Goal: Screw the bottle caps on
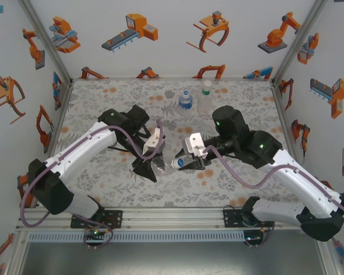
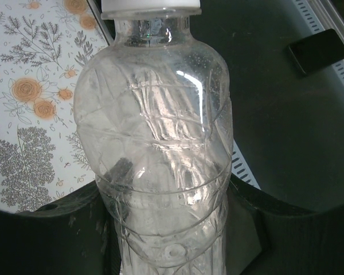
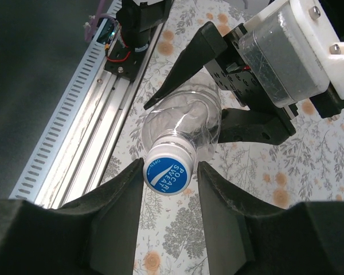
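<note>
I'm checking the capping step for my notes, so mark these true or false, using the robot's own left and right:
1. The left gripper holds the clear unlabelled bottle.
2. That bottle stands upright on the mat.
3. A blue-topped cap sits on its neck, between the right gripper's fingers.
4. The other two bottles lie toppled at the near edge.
1. True: the left gripper is clamped on the clear bottle.
2. False: it is held on its side, neck toward the right gripper.
3. True: the cap is on the neck there.
4. False: the blue-label bottle and green-capped bottle stand upright at the far side of the mat.
</note>
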`<state>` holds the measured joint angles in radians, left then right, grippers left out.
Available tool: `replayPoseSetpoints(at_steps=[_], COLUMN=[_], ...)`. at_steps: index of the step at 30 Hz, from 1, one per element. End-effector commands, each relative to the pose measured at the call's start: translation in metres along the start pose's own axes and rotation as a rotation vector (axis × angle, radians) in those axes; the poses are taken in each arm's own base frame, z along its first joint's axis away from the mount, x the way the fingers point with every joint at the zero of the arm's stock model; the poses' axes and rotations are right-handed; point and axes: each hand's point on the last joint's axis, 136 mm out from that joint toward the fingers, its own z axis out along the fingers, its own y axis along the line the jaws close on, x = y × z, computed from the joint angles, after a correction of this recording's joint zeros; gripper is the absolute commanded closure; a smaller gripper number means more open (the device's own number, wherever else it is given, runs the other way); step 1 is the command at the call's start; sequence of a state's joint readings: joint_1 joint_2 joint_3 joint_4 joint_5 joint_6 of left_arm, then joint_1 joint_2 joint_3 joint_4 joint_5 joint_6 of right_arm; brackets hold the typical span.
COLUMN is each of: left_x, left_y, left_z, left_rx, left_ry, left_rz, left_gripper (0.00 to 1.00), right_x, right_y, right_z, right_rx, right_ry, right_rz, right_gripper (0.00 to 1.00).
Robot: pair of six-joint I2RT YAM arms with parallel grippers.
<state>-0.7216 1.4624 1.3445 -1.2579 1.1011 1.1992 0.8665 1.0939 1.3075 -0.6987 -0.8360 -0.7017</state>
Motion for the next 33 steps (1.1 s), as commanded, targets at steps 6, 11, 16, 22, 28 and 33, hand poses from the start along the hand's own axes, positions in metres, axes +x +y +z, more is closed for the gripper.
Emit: replayPoseSetpoints(at_steps=[6,11,16,22,28,33], left_x=[-0.013,-0.019,-0.026,-0.03,-0.024,-0.016], left_y=[-0.006,-0.005,0.008,0.035,0.056,0.071], left_z=[-0.001,-0.004,-0.01,-0.021,-0.032,-0.039], left_rx=[0.028,0.014,-0.06,-0.223,-0.374,-0.484], left_ry=[-0.04,-0.049,-0.08,-0.118,-0.103,-0.064], left_rz=[0.022,0.034,0.038,0.03,0.04,0.03], left_gripper=[1.0,1.0,1.0,1.0,1.0,1.0], right_x=[-0.004,-0.002,0.021,0.066,0.095,0.12], right_y=[0.0,-0.02,-0.052,-0.085,-0.105,-0.103], right_z=[-0.002,-0.001,-0.001,-0.013,-0.023,-0.034], right_rx=[0.023,0.146,0.377,0.699,0.892,1.041], right_ry=[-0.015,-0.055,-0.097,-0.104,-0.264,-0.291], right_rz=[-0.015,0.181,0.515,0.917,1.297,1.579], right_gripper=[0.9,1.0,1.0,1.0,1.0,1.0])
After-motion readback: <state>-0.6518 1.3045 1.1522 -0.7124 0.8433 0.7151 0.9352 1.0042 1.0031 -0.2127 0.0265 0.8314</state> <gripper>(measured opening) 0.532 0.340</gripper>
